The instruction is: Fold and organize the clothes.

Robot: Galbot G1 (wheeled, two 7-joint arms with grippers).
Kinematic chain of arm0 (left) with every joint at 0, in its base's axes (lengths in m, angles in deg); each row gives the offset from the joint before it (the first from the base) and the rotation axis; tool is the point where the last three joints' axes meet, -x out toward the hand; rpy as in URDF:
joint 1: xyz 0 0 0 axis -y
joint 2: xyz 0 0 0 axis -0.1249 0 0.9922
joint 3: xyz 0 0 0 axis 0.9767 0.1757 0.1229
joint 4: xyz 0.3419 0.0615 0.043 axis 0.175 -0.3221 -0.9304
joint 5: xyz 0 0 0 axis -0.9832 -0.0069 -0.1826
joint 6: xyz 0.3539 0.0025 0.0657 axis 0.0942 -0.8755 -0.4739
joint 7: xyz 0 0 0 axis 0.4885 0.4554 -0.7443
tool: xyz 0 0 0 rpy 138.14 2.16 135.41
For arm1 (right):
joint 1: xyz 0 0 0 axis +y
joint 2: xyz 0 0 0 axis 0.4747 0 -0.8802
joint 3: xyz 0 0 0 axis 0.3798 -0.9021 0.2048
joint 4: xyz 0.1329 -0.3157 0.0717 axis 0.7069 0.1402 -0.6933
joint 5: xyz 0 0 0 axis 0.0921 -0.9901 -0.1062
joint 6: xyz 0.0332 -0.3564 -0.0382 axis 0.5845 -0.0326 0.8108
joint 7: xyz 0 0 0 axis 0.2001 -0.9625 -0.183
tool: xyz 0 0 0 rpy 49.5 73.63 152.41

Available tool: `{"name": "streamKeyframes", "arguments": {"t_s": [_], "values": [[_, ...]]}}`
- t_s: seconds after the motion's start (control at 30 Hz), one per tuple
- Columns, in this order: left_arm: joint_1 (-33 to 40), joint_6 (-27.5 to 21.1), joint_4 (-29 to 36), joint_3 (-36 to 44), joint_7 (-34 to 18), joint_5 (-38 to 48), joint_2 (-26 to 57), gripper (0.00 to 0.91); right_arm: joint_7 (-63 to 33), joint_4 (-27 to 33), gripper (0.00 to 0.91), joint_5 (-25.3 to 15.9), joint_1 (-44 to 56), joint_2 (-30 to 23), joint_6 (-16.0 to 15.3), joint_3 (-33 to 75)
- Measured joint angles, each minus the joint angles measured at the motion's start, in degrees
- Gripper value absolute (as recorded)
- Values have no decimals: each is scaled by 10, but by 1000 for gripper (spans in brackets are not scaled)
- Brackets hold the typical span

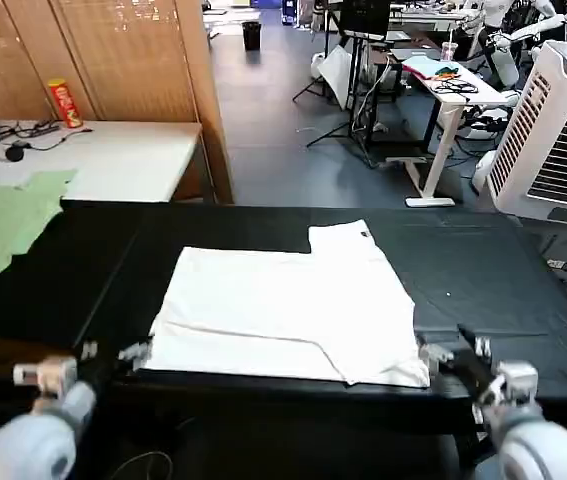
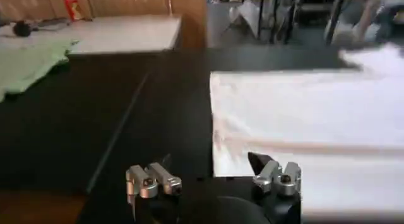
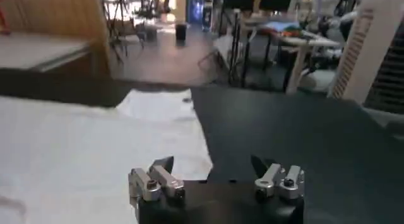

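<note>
Nearest, the left hand (image 1: pixel 113 357) and right hand (image 1: pixel 455 355) hover at the bench's front edge, each spread wide and holding nothing, flanking the near corners of the white T-shirt (image 1: pixel 288 305), probably poised to pinch the hem for a fold. The T-shirt lies flat, plain side up, mid-bench: soft cotton with shallow creases, roughly rectangular, one part jutting at the far right corner. Beneath it the bench (image 1: pixel 483 270) has a smooth matte black surface. Well apart at the far left lies a light green garment (image 1: pixel 3 225).
</note>
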Motion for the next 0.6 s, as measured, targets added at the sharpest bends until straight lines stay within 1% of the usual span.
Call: {"name": "streamKeyframes", "arguments": {"t_s": [0.17, 0.3, 0.5, 0.6], "values": [[155, 0, -98, 79, 13, 8, -8, 878, -4, 120, 878, -1, -133, -20, 2, -71], [270, -1, -201, 142, 25, -3, -31, 878, 3, 216, 878, -1, -219, -36, 4, -115], [391, -7, -350, 211, 46, -14, -73, 878, 19, 333, 878, -3, -310, -61, 5, -162], [431, -11, -402, 233, 50, -13, -87, 878, 24, 381, 878, -7, -341, -75, 7, -180]]}}
